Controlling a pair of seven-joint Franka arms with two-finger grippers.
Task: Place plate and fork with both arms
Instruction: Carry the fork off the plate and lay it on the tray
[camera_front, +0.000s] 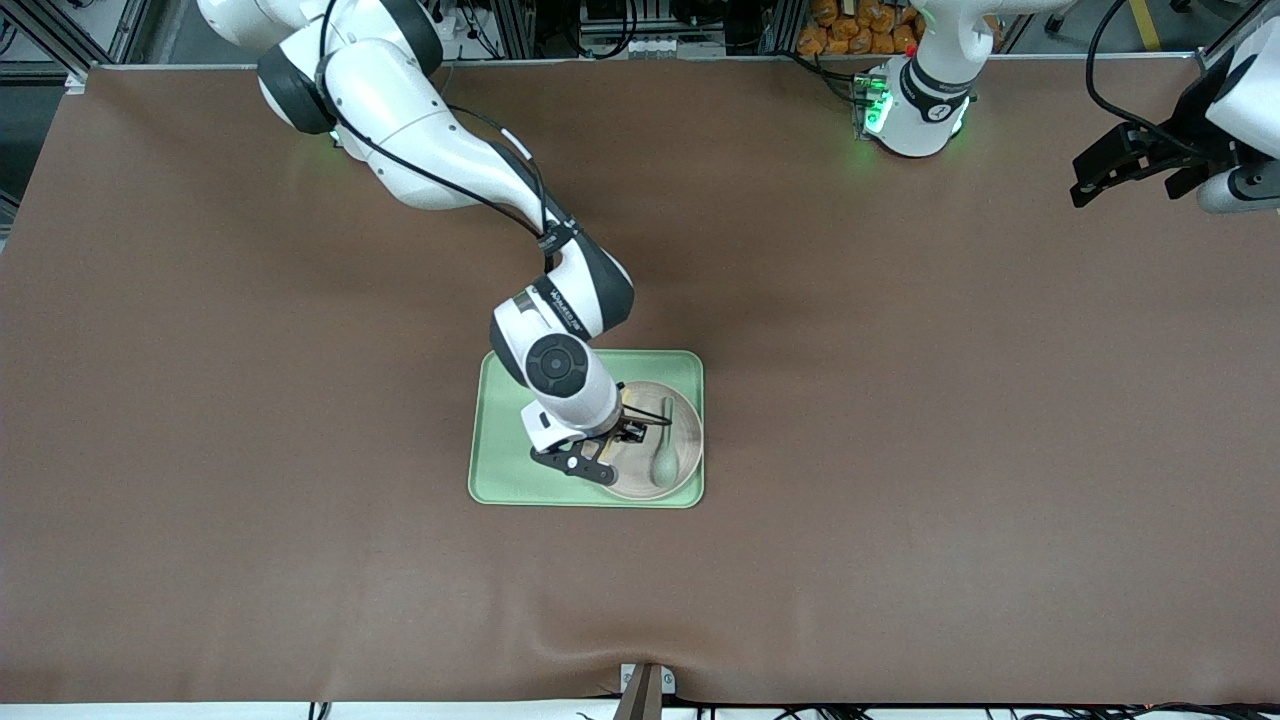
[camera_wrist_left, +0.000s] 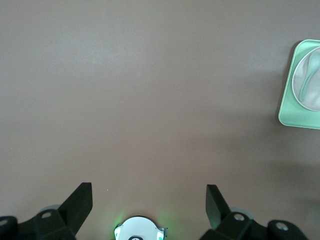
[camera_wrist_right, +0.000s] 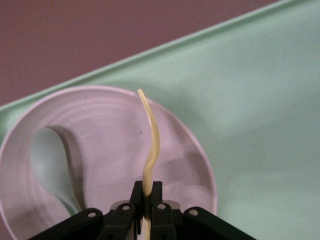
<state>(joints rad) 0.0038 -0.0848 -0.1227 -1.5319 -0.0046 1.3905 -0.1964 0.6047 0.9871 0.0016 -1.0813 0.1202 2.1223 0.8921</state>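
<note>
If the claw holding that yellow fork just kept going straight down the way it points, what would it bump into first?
Most likely the plate. The right gripper, shut on the fork, points down over it, with the spoon lying beside that line. The plate sits on the green tray. How high the gripper hangs is hard to judge.

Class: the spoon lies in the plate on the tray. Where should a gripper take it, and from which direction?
Judging by its pose, grip the spoon by its thin handle, from straight above: it lies flat in the plate, and the handle is narrower than the bowl.
</note>
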